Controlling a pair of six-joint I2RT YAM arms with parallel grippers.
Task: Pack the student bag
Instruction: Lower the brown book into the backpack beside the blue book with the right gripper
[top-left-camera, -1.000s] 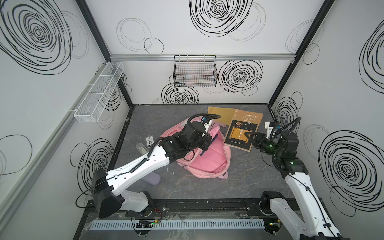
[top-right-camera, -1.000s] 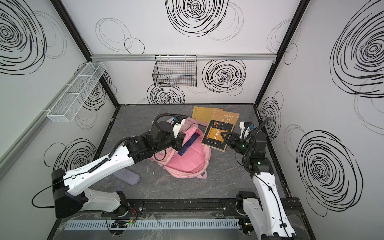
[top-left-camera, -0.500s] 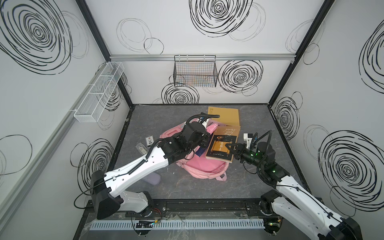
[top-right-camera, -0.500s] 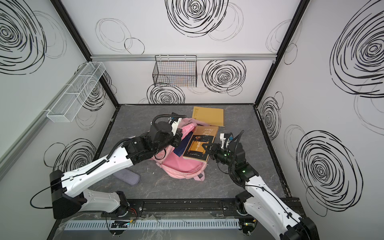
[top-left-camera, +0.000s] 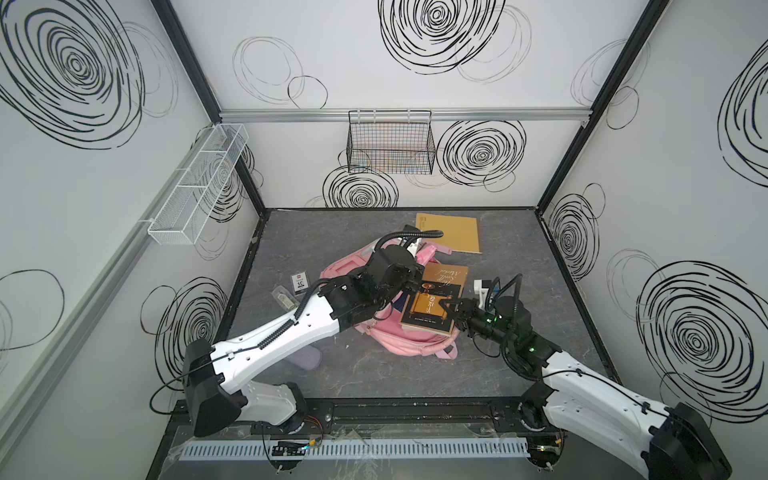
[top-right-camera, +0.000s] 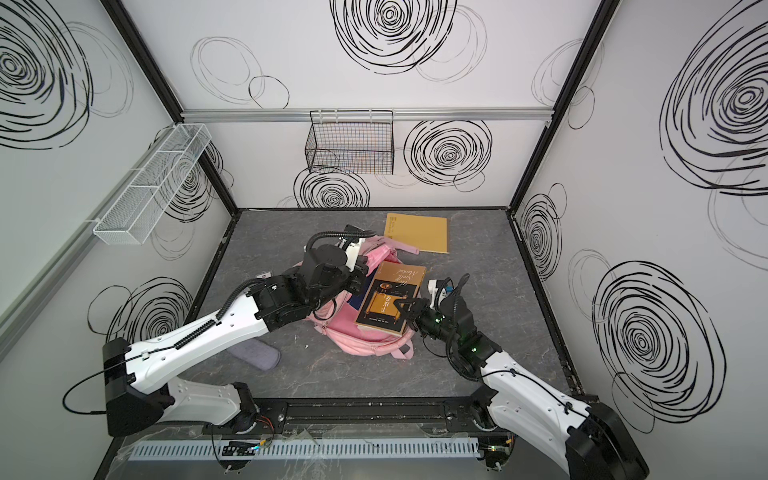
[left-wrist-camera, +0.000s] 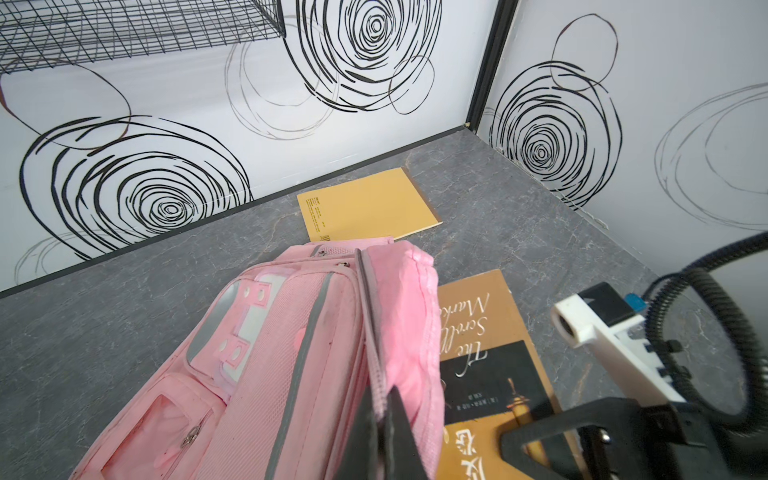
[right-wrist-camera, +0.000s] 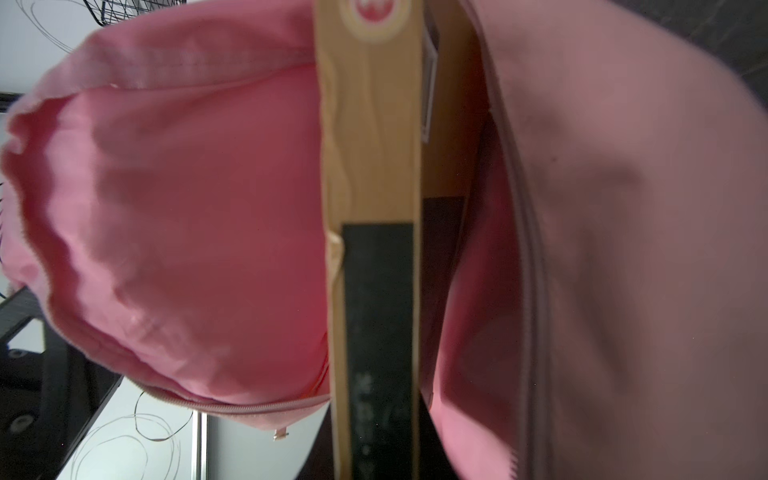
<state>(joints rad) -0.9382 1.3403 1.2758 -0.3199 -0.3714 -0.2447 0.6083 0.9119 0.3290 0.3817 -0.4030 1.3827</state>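
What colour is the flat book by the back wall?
The flat book is mustard yellow, clearest in the left wrist view.

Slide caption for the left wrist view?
Left gripper pinches the zipper edge of the student bag; a gold-and-black book sits beside it.

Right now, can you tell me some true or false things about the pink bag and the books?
1. The left pincer pinches the student bag at its edge. True.
2. The right pincer holds the yellow notebook. False: it holds the brown book; the notebook lies on the table.
3. The brown book is hidden fully inside the bag. False: most of it shows.
4. The wire basket on the back wall is black. True.
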